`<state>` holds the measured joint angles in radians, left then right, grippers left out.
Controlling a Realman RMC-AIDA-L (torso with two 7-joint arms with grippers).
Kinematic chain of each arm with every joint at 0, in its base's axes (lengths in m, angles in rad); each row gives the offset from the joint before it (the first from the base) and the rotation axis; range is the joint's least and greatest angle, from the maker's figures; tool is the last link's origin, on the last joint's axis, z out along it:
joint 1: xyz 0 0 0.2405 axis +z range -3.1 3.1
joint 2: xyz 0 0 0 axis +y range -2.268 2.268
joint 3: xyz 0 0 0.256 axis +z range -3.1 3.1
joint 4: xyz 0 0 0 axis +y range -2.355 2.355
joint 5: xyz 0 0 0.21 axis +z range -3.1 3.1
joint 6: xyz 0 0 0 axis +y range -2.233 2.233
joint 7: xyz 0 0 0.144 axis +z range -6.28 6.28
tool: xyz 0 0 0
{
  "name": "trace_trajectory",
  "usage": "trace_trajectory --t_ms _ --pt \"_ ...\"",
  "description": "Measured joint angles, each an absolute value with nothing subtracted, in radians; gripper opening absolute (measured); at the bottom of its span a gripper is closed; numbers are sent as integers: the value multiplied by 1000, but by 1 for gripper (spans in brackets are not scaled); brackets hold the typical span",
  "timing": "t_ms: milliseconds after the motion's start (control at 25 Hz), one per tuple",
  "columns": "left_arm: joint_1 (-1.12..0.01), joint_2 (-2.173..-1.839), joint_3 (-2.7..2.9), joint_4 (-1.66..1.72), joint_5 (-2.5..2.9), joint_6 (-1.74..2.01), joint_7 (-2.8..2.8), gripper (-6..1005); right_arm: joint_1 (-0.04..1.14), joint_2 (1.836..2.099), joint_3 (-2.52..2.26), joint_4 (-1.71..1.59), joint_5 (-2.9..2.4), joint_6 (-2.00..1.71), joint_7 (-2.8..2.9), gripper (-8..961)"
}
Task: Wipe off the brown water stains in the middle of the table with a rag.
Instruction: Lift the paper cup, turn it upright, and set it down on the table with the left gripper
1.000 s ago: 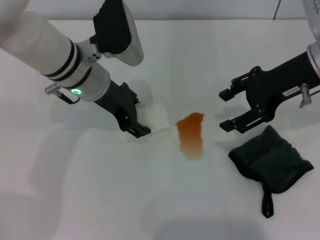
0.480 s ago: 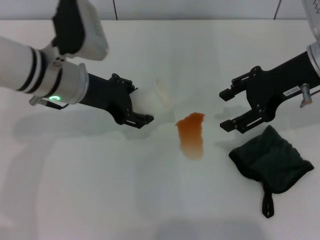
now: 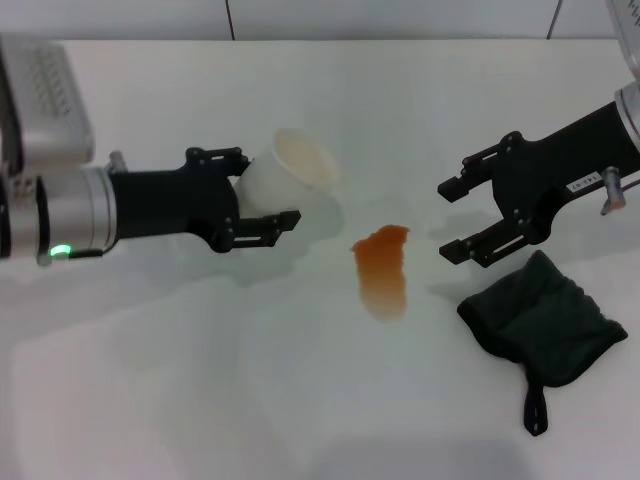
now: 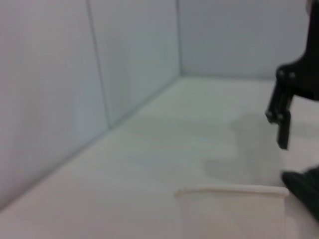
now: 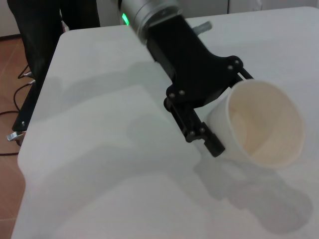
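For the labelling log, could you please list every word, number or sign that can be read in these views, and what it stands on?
Small white label on the right gripper: it carries dark print, too small to read.
Left gripper, paper cup, rag, table: no text shows on any of them.

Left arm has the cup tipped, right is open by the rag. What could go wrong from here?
1. The left gripper holds the white paper cup tilted, mouth toward the brown water stains; any leftover liquid may drip and widen the patch.
2. The open right gripper hovers beside the dark rag, not over it; a straight descent may catch only its edge.
3. A bunched rag could smear the stain across the table.
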<state>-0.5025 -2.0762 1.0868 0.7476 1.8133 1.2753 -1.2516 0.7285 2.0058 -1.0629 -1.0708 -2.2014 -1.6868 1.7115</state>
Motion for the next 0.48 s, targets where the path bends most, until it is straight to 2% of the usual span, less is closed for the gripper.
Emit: trace_trajectory --t_ms 480 --pt "-471 -2077 892 363 1587 1275 -744 721 722 2010 -1063 -1070 -2195 -1681 1713 765"
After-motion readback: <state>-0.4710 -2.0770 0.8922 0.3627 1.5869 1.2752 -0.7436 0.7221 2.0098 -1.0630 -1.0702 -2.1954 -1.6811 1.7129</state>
